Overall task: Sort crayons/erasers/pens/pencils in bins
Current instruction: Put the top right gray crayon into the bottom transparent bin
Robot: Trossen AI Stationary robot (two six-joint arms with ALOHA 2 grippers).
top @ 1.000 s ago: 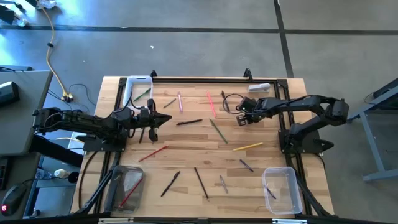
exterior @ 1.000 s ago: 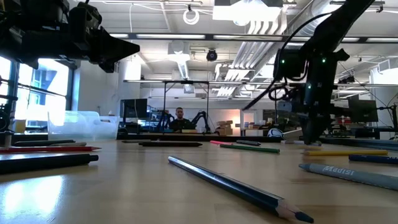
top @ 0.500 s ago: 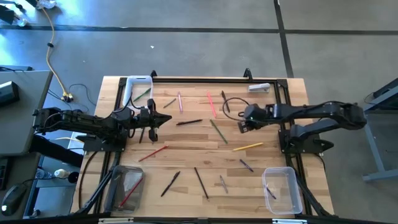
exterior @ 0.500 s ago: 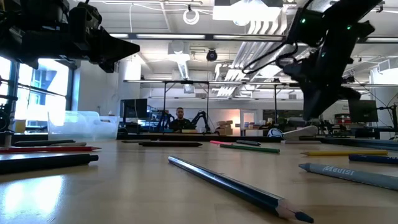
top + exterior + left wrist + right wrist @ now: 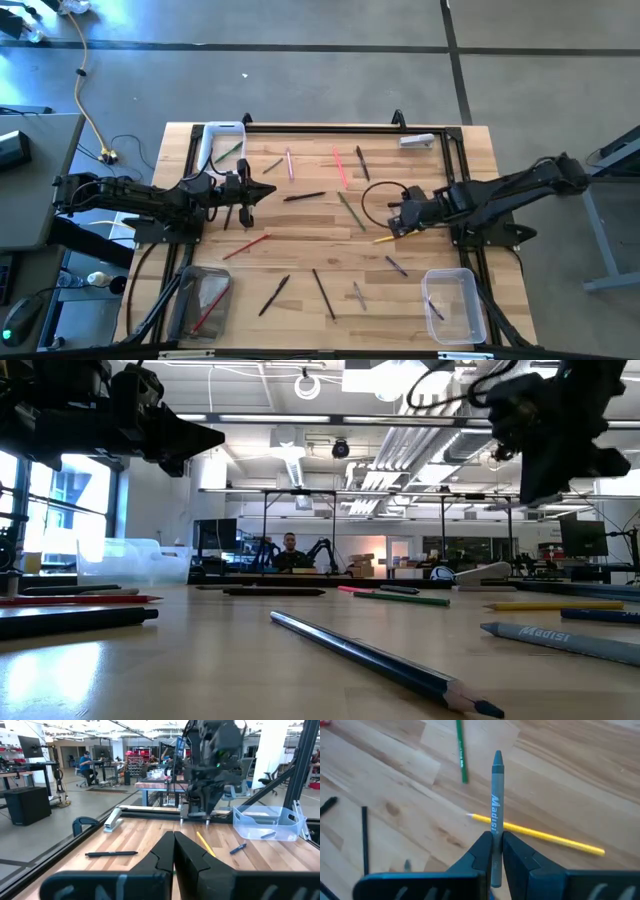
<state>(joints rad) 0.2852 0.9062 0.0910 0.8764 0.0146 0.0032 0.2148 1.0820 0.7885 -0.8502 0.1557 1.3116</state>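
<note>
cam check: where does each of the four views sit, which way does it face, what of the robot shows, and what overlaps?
High: overhead, straight down on the wooden table; both arms.
Low: table-top height, level across into the room; both arms hang above.
Left wrist: behind the shut left end effector, facing the right arm.
Right wrist: looks down past the right end effector gripping a grey "Madisi" crayon.
Shared: thin yellow pencil; clear plastic bin.

The right gripper (image 5: 397,222) hangs well above the table's right half from a folded arm, its fingers (image 5: 512,857) pinched tight. The left gripper (image 5: 262,191) hangs over the left half on a level outstretched arm, fingers (image 5: 162,852) pressed together
</note>
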